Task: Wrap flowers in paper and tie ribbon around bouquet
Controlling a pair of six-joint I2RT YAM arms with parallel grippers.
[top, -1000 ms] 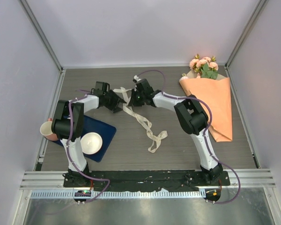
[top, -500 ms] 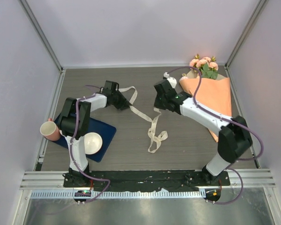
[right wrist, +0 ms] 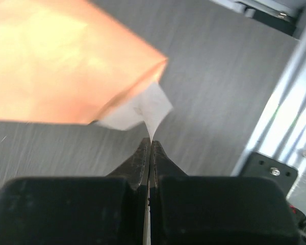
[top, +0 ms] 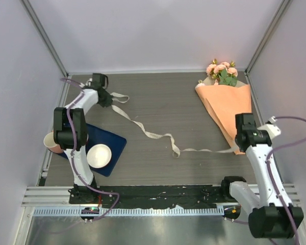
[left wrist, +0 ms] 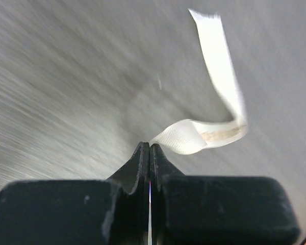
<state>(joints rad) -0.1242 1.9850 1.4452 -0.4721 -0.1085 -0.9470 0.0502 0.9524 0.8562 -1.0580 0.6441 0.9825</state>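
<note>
Grey wood-grain tabletop (top: 163, 107) fills the floor of a booth with plain white walls (top: 158, 30), and we see both arms spread wide across it. At the far left corner the left end effector (left wrist: 149, 149) has its jaws pressed together on one end of the ribbon (top: 148, 133); in the wrist view a short loop of the strip curls out beside the tips and its loose tail stands up off the surface. From there the ribbon runs in a long, shallow wave across the tabletop toward the near right. We find its other end pinched in the right end effector (right wrist: 149, 142), whose jaws are also together on the strip, just beside the pointed tip of the paper (right wrist: 56, 61). The bouquet (top: 229, 109) lies along the right side, cone tip toward the arms, with the flowers (top: 222, 71) poking out at the far right corner. No ribbon goes round it. On the left, near the left arm's base, a dark blue tray (top: 115, 140) carries a white bowl (top: 99, 154), and a pink cup (top: 52, 142) lies at the tray's left edge
</note>
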